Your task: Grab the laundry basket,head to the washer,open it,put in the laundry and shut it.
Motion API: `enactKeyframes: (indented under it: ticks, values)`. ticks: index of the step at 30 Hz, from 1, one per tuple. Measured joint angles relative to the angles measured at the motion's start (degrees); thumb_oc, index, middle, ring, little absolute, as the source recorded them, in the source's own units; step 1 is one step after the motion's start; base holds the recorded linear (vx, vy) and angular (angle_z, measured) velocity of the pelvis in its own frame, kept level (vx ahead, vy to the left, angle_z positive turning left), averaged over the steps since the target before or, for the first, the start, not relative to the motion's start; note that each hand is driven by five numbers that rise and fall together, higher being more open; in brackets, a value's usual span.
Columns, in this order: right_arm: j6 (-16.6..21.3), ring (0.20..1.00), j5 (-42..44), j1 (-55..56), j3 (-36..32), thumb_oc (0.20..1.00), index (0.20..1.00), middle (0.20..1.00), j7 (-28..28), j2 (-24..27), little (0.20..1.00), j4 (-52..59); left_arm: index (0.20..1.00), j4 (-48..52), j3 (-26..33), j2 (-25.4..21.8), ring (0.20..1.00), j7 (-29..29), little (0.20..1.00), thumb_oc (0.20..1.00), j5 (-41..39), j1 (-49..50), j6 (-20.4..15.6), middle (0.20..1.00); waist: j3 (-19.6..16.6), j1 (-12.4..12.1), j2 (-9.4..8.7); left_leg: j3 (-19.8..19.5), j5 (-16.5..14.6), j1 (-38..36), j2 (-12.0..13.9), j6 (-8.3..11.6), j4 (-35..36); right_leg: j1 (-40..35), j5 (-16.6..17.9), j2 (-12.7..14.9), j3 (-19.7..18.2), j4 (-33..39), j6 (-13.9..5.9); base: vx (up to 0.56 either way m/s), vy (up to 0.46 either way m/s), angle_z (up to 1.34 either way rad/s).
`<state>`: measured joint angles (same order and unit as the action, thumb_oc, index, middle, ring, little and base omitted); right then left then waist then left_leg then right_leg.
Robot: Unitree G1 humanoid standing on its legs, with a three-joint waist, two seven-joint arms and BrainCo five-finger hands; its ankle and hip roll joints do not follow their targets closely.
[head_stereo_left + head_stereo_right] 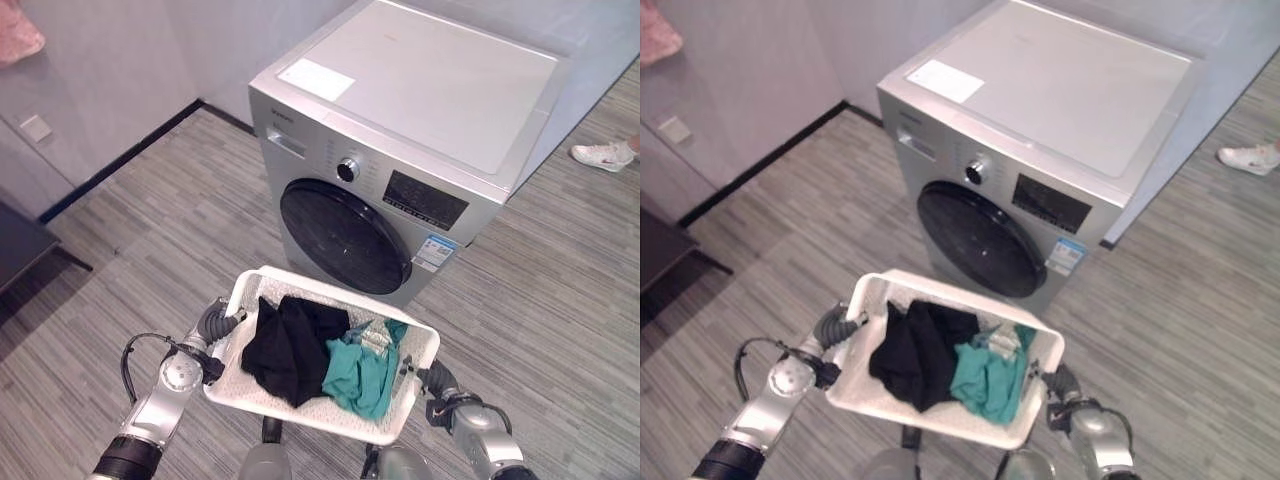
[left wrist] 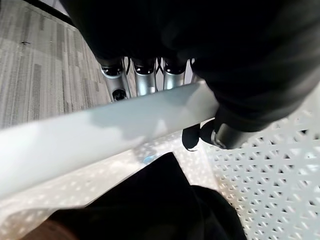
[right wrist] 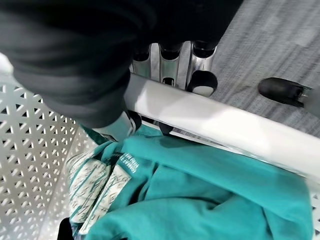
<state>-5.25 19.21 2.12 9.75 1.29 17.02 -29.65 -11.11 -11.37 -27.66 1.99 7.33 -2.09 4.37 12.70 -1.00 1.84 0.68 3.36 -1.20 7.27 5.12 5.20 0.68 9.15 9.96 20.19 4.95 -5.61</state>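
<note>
Washer (image 1: 400, 170) is faced just ahead with its round door (image 1: 345, 235) shut, while the white laundry basket (image 1: 270, 400) of clothes is gripped at opposite rims by curled fingers of left hand (image 2: 145, 80) and right hand (image 3: 172, 67).

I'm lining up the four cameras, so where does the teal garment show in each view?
Left eye view: teal garment in the white basket's right half, beside the black clothes.
Right eye view: same spot in the basket, low centre.
Left wrist view: not in it; black cloth lies under the rim.
Right wrist view: spread below the rim, under the right robot hand.
Shared landmark: the basket's white rim.
</note>
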Motion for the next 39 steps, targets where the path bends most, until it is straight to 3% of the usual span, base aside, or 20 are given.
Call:
enactKeyframes:
  ticks: [5, 8, 17, 25, 28, 31, 34, 37, 39]
  values:
    - [0.03, 0.2, -0.91, -0.79, 0.37, 0.2, 0.2, 0.2, -0.02, 0.19, 0.2, 1.1, 0.2, 0.0, 1.7, 0.13, 0.2, 0.0, 0.2, 0.2, 0.01, 0.4, 0.0, 0.2, -2.89, -0.23, 0.77, -0.06, -0.01, -0.75, -0.48, 0.02, 0.01, -1.02, -0.62, 0.36, -1.15, 0.04, -0.83, 0.0, 0.007, 0.05]
    - [0.02, 0.2, -0.92, 1.76, 0.22, 0.2, 0.2, 0.2, -0.07, 1.03, 0.2, 7.15, 0.2, 1.21, 4.01, 0.47, 0.2, -0.04, 0.2, 0.2, 0.01, 2.21, -0.1, 0.2, -4.15, 0.0, 1.88, -0.02, -0.26, -0.77, -0.33, -0.18, 0.36, -1.33, -1.08, 0.24, -1.79, 0.06, -1.38, -0.01, 0.006, -0.02]
    - [-1.64, 0.2, -0.84, 17.93, -5.54, 0.2, 0.2, 0.2, 1.31, 3.54, 0.2, 33.66, 0.2, 21.46, 11.16, -0.66, 0.2, -3.13, 0.2, 0.2, -0.03, 16.17, -1.21, 0.2, -5.75, -0.04, -0.22, 0.8, -0.09, 0.48, 0.18, -0.27, 0.34, 0.19, -0.86, -0.01, -2.6, 0.05, -1.43, -0.03, 0.004, -0.02]
    - [-3.3, 0.2, 0.91, 23.45, -11.19, 0.2, 0.2, 0.2, 5.65, 6.57, 0.2, 47.71, 0.2, 33.59, 18.14, -4.23, 0.2, -7.22, 0.2, 0.2, -0.69, 21.25, -3.7, 0.2, -5.95, -0.67, -1.06, 0.81, -0.13, 0.25, -0.04, -0.22, 0.3, -0.2, -0.94, 0.23, -2.39, 0.04, -1.64, 0.0, 0.002, 0.01]
    - [-3.99, 0.2, 3.21, 24.14, -14.32, 0.2, 0.2, 0.2, 7.31, 11.39, 0.2, 52.24, 0.2, 37.68, 19.91, -8.66, 0.2, -8.58, 0.2, 0.2, -2.59, 21.56, -4.31, 0.2, -5.74, -1.25, -1.45, 0.6, -0.16, 0.16, -0.03, -0.2, 0.32, -0.46, -1.09, 0.21, -2.27, 0.04, -1.84, 0.0, 0.025, 0.03]
    - [-4.46, 0.2, 7.54, 26.2, -20.15, 0.2, 0.2, 0.2, 9.66, 21.63, 0.2, 58.79, 0.2, 44.49, 25.72, -19.09, 0.2, -10.11, 0.2, 0.2, -6.72, 22.74, -4.84, 0.2, -5.07, -1.61, -2.69, 0.33, -0.11, 0.23, -0.01, -0.16, 0.06, -0.52, -1.12, 0.15, -2.15, 0.03, -1.9, -0.01, 0.025, 0.02]
    - [-3.66, 0.2, 11.72, 27.28, -24.77, 0.2, 0.2, 0.2, 11.21, 24.37, 0.2, 61.55, 0.2, 46.88, 32.22, -24.72, 0.2, -10.02, 0.2, 0.2, -9.95, 22.04, -6.59, 0.2, -5.39, -1.76, -3.98, 0.35, -0.12, 0.19, -0.02, -0.13, 0.04, -0.51, -1.16, 0.17, -2.2, 0.03, -1.93, -0.01, 0.074, -0.01]
    - [-3.18, 0.2, 15.56, 31.39, -31.92, 0.2, 0.2, 0.2, 14.04, 29.25, 0.2, 65.25, 0.2, 50.44, 44.79, -36.0, 0.2, -10.01, 0.2, 0.2, -16.37, 27.39, -7.74, 0.2, -5.09, -1.9, -5.26, 1.61, -0.34, 0.4, -0.79, -0.19, -0.83, 0.06, -0.72, 1.09, -3.22, 0.01, -2.3, -0.01, 0.151, -0.15]
    - [-3.14, 0.2, 16.6, 30.56, -32.3, 0.2, 0.2, 0.2, 14.3, 31.1, 0.2, 64.48, 0.2, 50.41, 46.89, -38.37, 0.2, -9.57, 0.2, 0.2, -18.61, 28.34, -8.06, 0.2, -5.13, -1.68, -5.59, 2.93, -0.94, -0.09, -1.59, -0.52, -1.12, 0.39, -0.29, 1.59, -4.6, 0.0, -2.62, 0.0, 0.196, -0.3]
